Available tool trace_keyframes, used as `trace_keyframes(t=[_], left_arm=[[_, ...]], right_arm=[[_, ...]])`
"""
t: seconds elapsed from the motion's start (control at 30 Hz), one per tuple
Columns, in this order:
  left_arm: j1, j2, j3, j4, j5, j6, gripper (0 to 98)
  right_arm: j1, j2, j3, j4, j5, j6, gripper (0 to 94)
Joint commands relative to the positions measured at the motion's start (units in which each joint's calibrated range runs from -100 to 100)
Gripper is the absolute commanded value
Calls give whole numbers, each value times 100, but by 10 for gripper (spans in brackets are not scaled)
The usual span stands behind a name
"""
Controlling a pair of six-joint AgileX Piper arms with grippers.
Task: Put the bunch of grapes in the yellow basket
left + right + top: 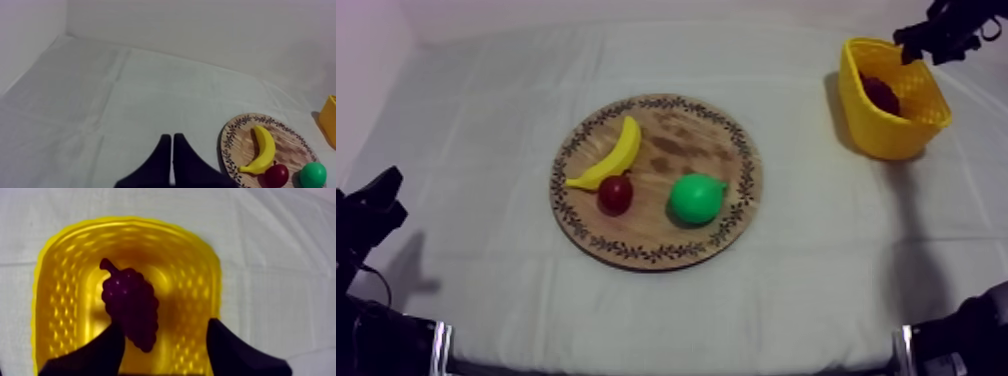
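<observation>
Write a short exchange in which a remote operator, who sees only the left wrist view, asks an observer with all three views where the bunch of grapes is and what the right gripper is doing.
Operator: Where is the dark purple bunch of toy grapes?
Observer: It lies on the floor of the yellow latticed basket.
Operator: Is the right arm's black two-fingered gripper gripping it?
Observer: No. That gripper is open above the basket, fingers apart, with the grapes lying below.
</observation>
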Motion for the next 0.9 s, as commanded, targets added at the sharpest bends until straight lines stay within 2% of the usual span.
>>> trace_keyframes(t=[0.0,0.33,0.67,0.87], left_arm=[[0,0,-2,-2,0,-2,1],[0,0,-2,-2,0,-2,1],[0,0,-2,-2,0,-2,1],[0,0,-2,-2,0,-2,1]], right_arm=[[-2,-226,278,87,-110,-77,421],[-12,-1189,1487,540,-750,-504,349],[32,-2451,2993,1050,-1802,-1109,291],[15,-3211,3832,1178,-2189,-1247,228]])
